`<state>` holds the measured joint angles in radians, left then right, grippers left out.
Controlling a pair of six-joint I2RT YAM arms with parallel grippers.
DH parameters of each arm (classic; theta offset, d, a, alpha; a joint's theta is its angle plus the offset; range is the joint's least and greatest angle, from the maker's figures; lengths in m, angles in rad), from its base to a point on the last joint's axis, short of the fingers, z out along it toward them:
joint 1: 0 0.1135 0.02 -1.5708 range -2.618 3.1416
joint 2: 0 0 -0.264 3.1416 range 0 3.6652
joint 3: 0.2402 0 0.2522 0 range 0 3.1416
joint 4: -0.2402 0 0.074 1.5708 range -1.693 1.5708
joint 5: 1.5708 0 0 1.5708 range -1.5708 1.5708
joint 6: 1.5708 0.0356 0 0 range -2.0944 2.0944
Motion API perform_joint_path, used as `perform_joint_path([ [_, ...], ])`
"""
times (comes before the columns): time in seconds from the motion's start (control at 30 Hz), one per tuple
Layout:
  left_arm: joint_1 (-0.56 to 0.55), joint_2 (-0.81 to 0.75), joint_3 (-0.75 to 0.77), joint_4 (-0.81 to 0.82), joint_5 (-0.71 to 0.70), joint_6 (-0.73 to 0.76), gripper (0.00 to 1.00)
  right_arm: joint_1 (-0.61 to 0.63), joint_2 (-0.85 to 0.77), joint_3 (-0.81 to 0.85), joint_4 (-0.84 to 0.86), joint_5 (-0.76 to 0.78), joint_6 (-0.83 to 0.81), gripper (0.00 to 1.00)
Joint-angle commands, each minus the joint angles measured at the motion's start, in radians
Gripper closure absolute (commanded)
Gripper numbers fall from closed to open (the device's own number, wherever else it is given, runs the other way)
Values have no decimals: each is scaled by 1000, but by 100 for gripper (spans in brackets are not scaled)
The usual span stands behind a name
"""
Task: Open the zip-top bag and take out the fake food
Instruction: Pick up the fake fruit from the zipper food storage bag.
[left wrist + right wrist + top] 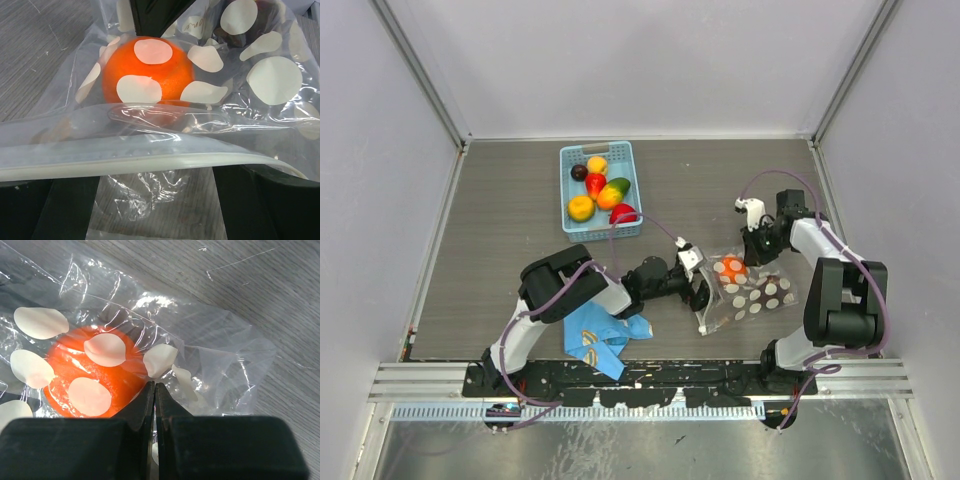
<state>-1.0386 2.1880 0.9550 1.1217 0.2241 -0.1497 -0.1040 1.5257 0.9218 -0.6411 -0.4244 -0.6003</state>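
Left wrist, dotted zip-top bag (150, 150), orange fake food (145, 70) inside

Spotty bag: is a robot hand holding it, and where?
Yes. The right gripper pinches the zip-top bag by its thin plastic, beside the orange fruit. The left gripper is open at the zip strip.

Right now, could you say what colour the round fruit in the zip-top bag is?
The round fruit is bright orange, clearest in the left wrist view.

The zip-top bag (760, 295) holds fake food (731, 268), basket (620, 162) behind it.
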Motion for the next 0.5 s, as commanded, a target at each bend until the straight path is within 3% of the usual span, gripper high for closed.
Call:
perform_joint_path([
  [0.0, 6, 2, 47, -24, -7, -14, 13, 13, 7, 32, -24, -31, -22, 91],
  [0.47, 6, 12, 70, -1, -35, -38, 10, 43, 28, 41, -56, -85, -36, 93],
])
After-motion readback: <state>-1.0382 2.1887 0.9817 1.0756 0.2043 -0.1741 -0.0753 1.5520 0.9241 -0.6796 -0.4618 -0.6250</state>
